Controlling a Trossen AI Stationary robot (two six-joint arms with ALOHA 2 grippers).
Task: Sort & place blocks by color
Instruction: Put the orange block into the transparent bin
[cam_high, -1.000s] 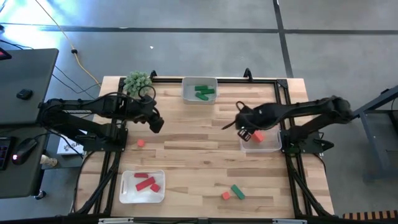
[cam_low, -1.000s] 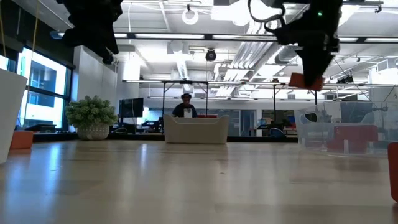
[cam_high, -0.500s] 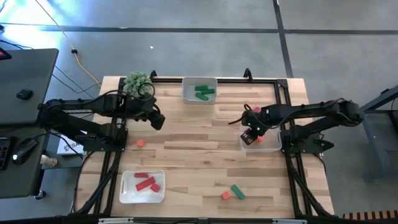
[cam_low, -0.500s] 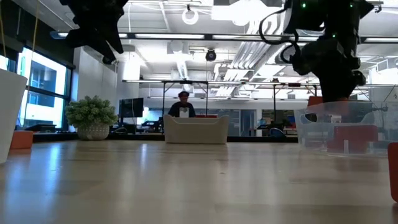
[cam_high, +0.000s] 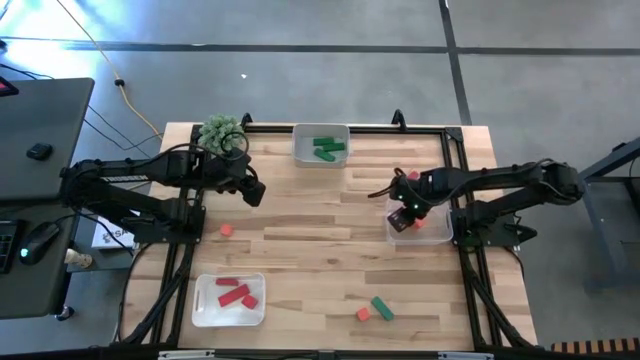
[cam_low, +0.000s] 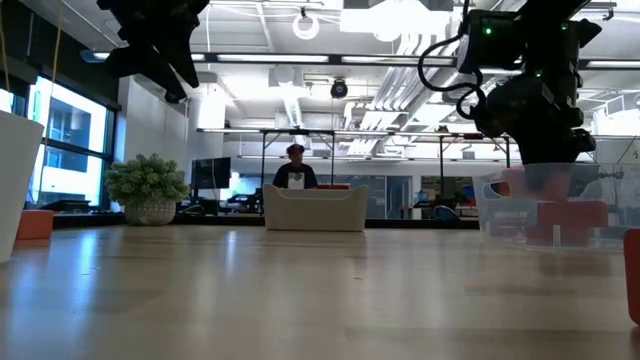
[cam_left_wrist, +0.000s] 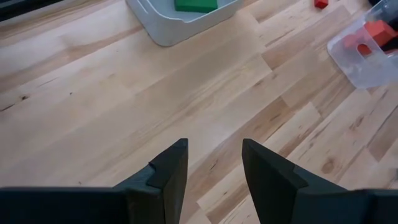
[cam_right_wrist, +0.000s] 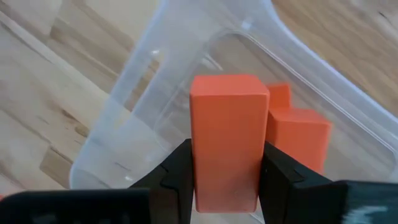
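Right gripper (cam_right_wrist: 227, 186) clenched on 1 orange block (cam_right_wrist: 227, 140), held just above the clear tray (cam_high: 437, 236) at the worktop's right edge, over an orange block already inside: lined up for a colour-matched drop. Left gripper (cam_left_wrist: 214, 165) released, empty, parked high at far left, clear of the strays: 1 red block (cam_high: 227, 230), plus orange and green near the front.

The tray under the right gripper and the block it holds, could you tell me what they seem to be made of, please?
The tray looks like clear, glossy plastic: the wood grain shows straight through its walls, and its rim catches highlights. The orange block, clamped in the right gripper, looks matte and uniformly coloured with crisp edges and no grain; painted wood or solid plastic, I cannot tell which.
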